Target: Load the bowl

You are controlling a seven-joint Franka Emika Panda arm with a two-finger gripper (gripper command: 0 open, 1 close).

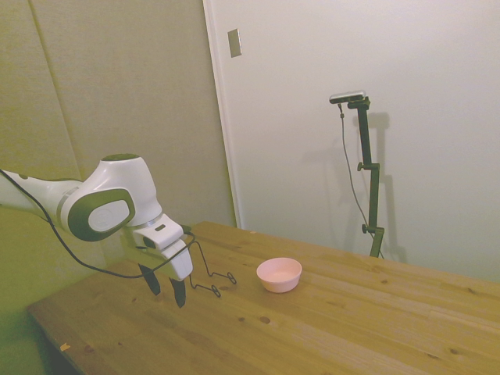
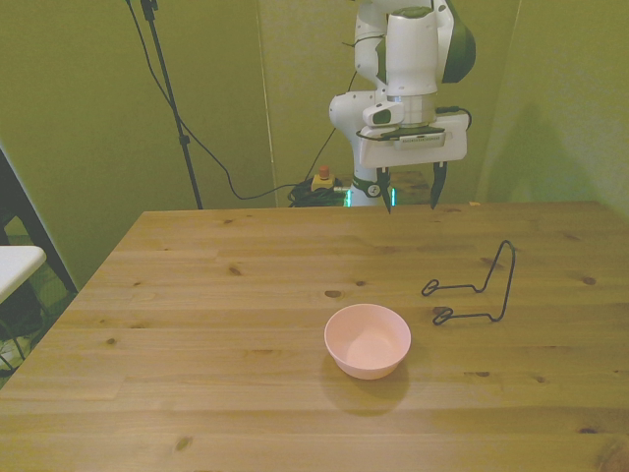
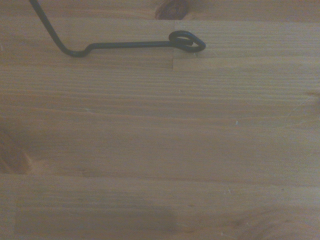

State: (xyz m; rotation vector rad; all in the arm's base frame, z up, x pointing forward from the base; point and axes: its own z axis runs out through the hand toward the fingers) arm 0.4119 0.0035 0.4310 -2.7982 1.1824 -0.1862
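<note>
A small pale pink bowl (image 1: 279, 274) (image 2: 368, 340) sits upright and empty on the wooden table (image 2: 197, 295), near its middle. My gripper (image 1: 166, 291) (image 2: 411, 192) hangs open above the table's far edge, well away from the bowl, with nothing between its fingers. A thin black wire rack (image 1: 209, 273) (image 2: 477, 290) stands on the table between gripper and bowl, toward the front view's right. In the wrist view only one looped foot of the rack (image 3: 125, 45) and bare wood show; the bowl is out of that view.
A white surface (image 2: 15, 265) pokes in at the front view's left edge, beside the table. Cables (image 2: 216, 162) hang behind the far edge. A wall (image 1: 375, 117) rises close behind the table in the side view.
</note>
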